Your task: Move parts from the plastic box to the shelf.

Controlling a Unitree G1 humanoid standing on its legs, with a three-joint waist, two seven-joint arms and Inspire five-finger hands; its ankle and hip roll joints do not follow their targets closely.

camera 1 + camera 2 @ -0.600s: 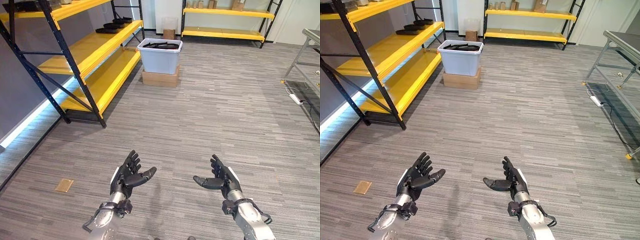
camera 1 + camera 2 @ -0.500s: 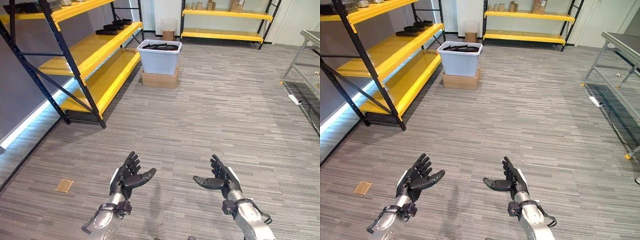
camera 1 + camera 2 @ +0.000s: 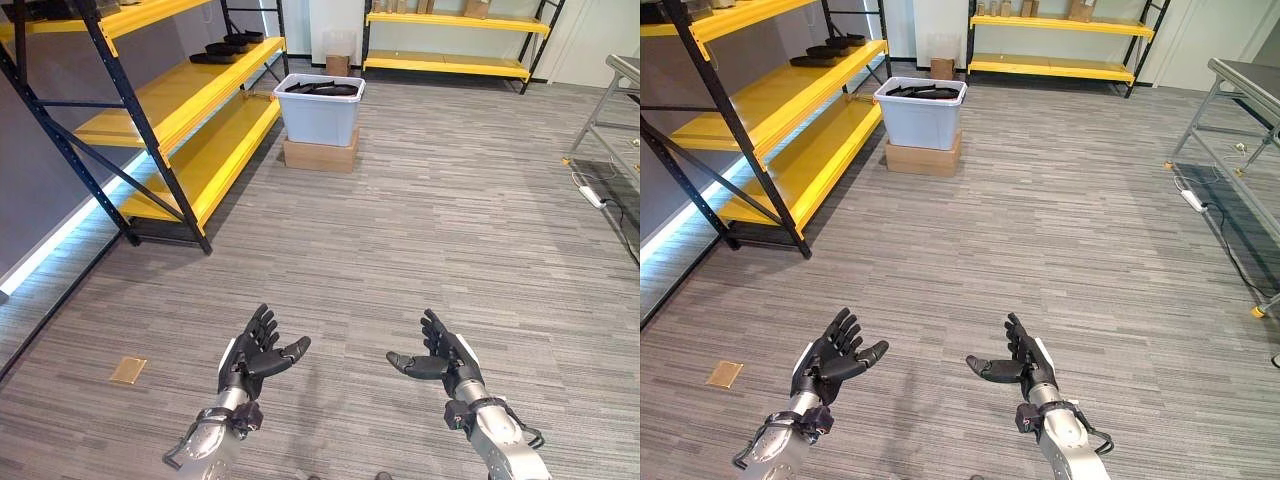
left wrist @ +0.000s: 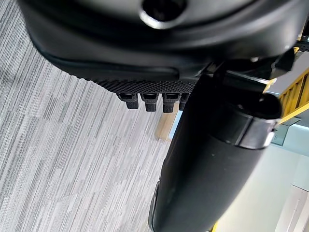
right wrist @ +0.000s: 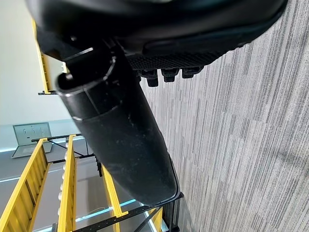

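Note:
A pale plastic box (image 3: 319, 112) holding dark parts (image 3: 322, 89) stands on a cardboard base (image 3: 320, 155) across the floor, next to the yellow shelf rack (image 3: 170, 100). A few dark parts (image 3: 228, 46) lie on the rack's middle shelf. My left hand (image 3: 252, 352) and right hand (image 3: 445, 354) hover low in front of me, palms facing each other, fingers straight, both empty. The box is far beyond both hands. The left wrist view has the left hand's thumb (image 4: 207, 159) and fingertips (image 4: 149, 100) extended over the carpet.
A second yellow rack (image 3: 455, 40) lines the back wall. A metal table (image 3: 1245, 110) stands on the right with a power strip (image 3: 590, 197) on the floor. A small brass floor plate (image 3: 128, 370) lies at the left. Grey carpet stretches between me and the box.
The whole view has shifted slightly, so the camera has moved. Both hands hold the same open pose.

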